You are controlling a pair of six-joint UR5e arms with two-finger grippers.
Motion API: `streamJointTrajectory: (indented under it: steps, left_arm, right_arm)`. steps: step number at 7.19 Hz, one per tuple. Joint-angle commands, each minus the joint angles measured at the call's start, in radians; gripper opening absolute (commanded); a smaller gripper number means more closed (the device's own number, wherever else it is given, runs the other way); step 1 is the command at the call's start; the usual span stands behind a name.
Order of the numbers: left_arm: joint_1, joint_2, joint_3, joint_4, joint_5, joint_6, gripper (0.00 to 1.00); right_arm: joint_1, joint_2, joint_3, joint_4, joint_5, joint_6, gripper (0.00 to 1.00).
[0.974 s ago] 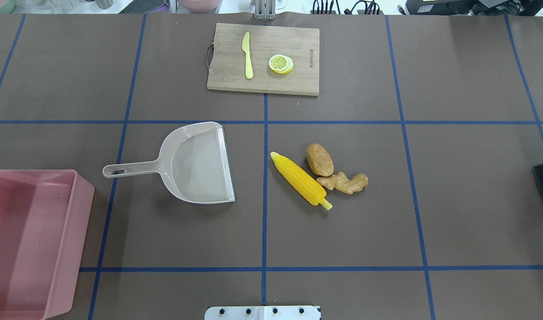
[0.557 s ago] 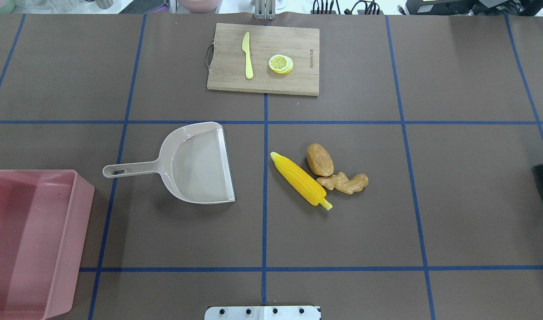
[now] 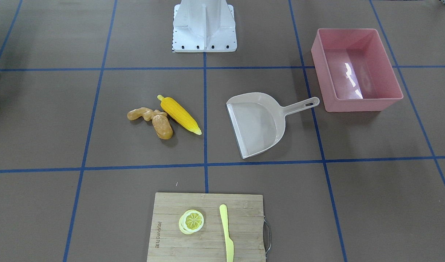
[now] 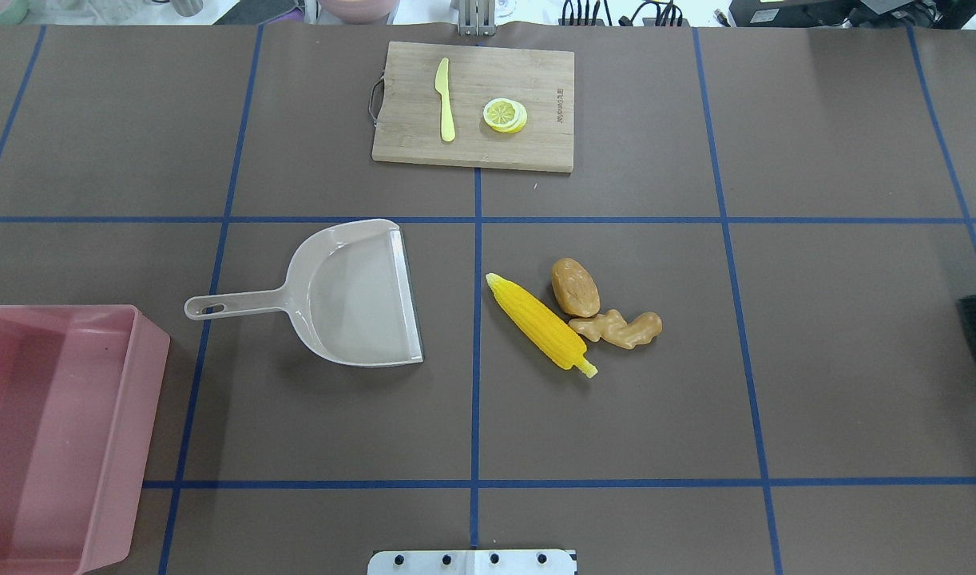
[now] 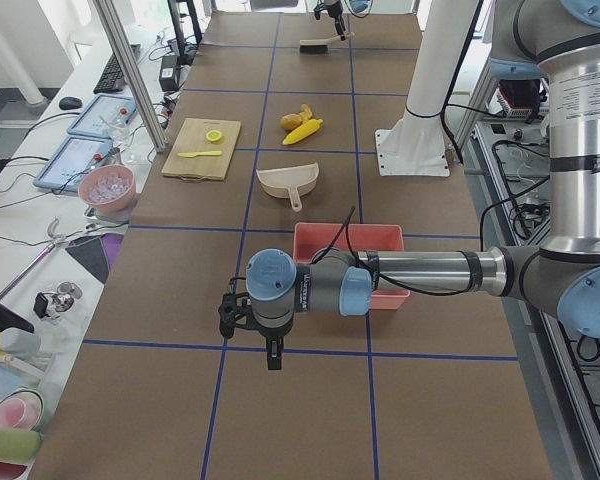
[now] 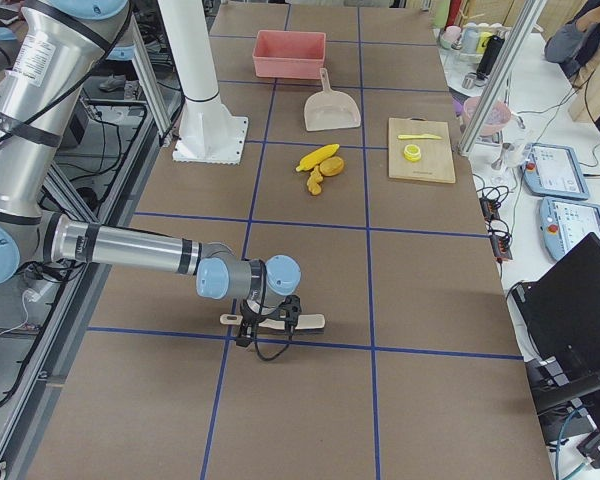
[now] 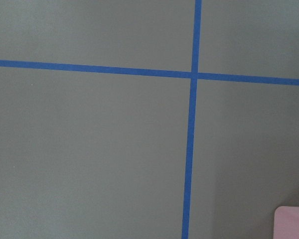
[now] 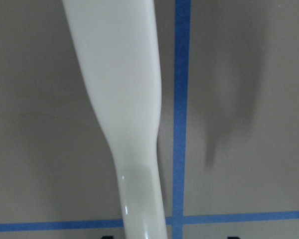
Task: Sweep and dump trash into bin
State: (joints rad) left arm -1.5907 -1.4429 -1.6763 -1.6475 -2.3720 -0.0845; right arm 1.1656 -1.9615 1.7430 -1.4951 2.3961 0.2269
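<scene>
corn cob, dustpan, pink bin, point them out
corn cob (image 4: 541,325), overhead exterior view, middle of the cob
dustpan (image 4: 352,295), overhead exterior view, bare pan floor
pink bin (image 4: 132,431), overhead exterior view, outer side wall

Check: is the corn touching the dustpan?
Apart. The overhead view shows bare table and a blue tape line between the corn and the dustpan.

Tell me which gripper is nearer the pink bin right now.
Left. The left gripper hangs over the table just past the pink bin, close beside it. The right gripper is at the far opposite end of the table, over the brush handle.
</scene>
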Motion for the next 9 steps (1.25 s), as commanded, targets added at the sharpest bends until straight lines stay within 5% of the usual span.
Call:
streamJointTrajectory:
  steps: [1, 7, 9]
  left_arm:
    - [0.000, -0.011, -0.006, 0.003, -0.003, 0.002, 0.99]
    - [0.005, -0.024, -0.089, 0.017, 0.002, 0.002, 0.99]
    - [0.017, -0.031, -0.112, 0.015, 0.005, 0.005, 1.00]
  right_arm:
    - [-0.003, 0.019, -0.028, -0.001, 0.003, 0.002, 0.06]
    - [-0.030, 0.047, 0.024, -0.010, 0.008, -0.006, 0.00]
    - [0.050, 0.052, 0.078, -0.007, 0.005, -0.006, 0.00]
